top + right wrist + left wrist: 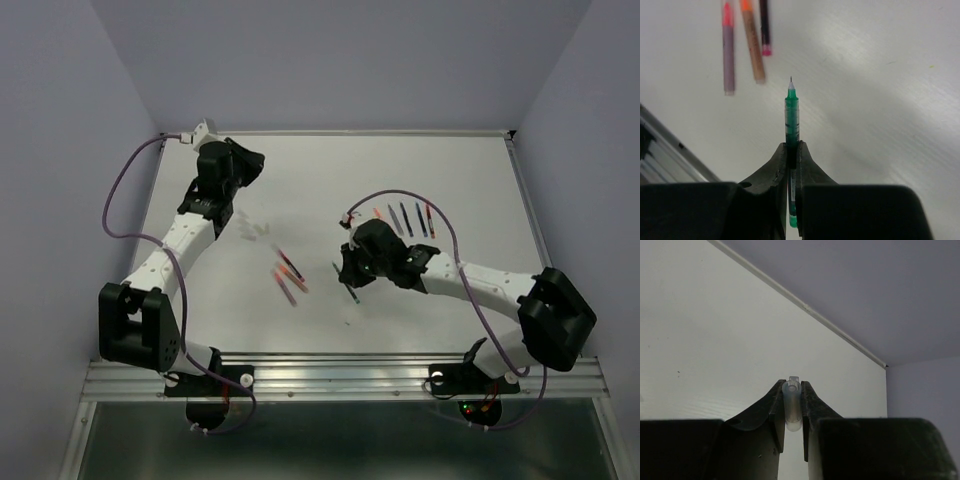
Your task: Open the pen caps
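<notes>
My left gripper [792,387] is shut on a clear pen cap [792,407] that stands upright between its jaws; in the top view this gripper [250,163] is at the far left of the table. My right gripper [792,147] is shut on a green pen [791,112] whose bare tip points away from the wrist. In the top view it [352,275] hovers mid-table with the green pen [353,294] just below it. Pink and orange pens [740,45] lie beyond the tip.
A few red and pink pens [289,276] lie in the middle of the white table [300,180]. A row of several pens [405,217] lies at the back right. Small pale pieces [256,232] lie near the left arm. Purple cables loop off both arms.
</notes>
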